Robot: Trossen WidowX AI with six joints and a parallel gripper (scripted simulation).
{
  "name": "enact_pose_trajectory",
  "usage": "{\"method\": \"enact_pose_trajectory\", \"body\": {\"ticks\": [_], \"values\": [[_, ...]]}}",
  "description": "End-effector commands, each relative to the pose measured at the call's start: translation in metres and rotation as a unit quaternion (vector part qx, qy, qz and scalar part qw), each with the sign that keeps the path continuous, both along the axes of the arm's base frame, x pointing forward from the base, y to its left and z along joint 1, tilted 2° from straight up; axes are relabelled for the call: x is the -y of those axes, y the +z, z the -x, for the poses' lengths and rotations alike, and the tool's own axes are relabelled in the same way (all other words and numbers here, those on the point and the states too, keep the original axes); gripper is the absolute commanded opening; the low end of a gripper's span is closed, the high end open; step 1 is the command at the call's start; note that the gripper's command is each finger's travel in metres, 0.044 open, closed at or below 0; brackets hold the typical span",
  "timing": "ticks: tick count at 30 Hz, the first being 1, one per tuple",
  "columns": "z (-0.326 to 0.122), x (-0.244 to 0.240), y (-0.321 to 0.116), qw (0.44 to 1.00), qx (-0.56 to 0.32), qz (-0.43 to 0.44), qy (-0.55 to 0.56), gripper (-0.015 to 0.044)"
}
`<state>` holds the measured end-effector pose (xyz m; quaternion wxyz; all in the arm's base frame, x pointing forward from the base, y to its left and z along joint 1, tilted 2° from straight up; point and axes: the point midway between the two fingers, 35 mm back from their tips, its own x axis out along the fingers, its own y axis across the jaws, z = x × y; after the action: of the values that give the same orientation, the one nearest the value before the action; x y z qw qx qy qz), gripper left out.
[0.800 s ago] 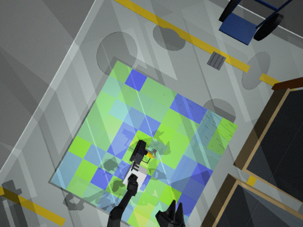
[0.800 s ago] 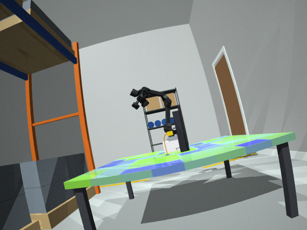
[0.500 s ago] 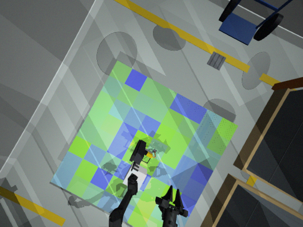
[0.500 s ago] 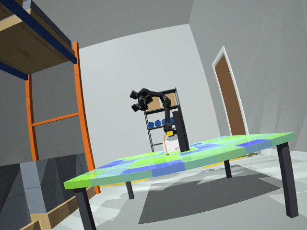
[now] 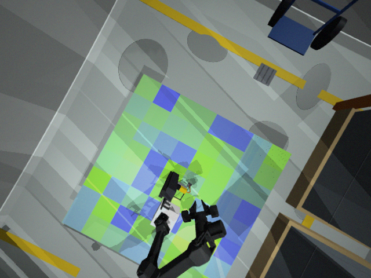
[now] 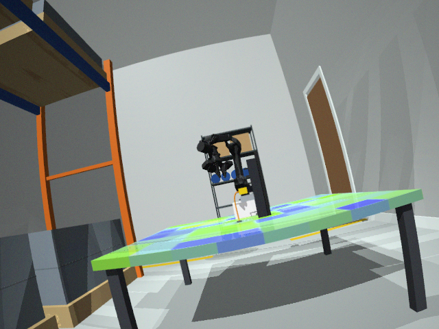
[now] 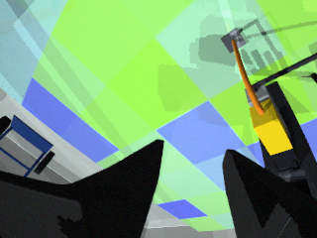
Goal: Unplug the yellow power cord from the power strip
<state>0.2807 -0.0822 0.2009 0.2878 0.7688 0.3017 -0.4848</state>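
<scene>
The yellow plug sits against the side of the black upright power strip; its prongs are hidden. Its cord, orange in these views, curves from the plug down to a small grey piece on the table. My gripper is partly open, with nothing between its fingers. It hangs above the table, higher than the plug and off to its side, touching neither plug, cord nor strip.
The patchwork table carries a white block beside the strip, close to my arm's base. My own arm reaches over from there. A thin black line runs near the plug in the wrist view.
</scene>
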Motion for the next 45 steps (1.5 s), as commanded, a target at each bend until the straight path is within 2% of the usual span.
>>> {"method": "enact_pose_trajectory", "body": {"ticks": [1, 3, 5, 20, 45], "values": [[0.009, -0.035, -0.060, 0.951, -0.086, 0.128, 0.268, 0.0160], [0.014, -0.044, -0.074, 0.917, -0.107, 0.163, 0.347, 0.0160], [0.015, -0.046, -0.077, 0.908, -0.112, 0.171, 0.367, 0.0160], [0.014, -0.047, -0.077, 0.908, -0.112, 0.171, 0.367, 0.0160], [0.018, -0.086, -0.078, 0.908, -0.111, 0.169, 0.367, 0.0160]]}}
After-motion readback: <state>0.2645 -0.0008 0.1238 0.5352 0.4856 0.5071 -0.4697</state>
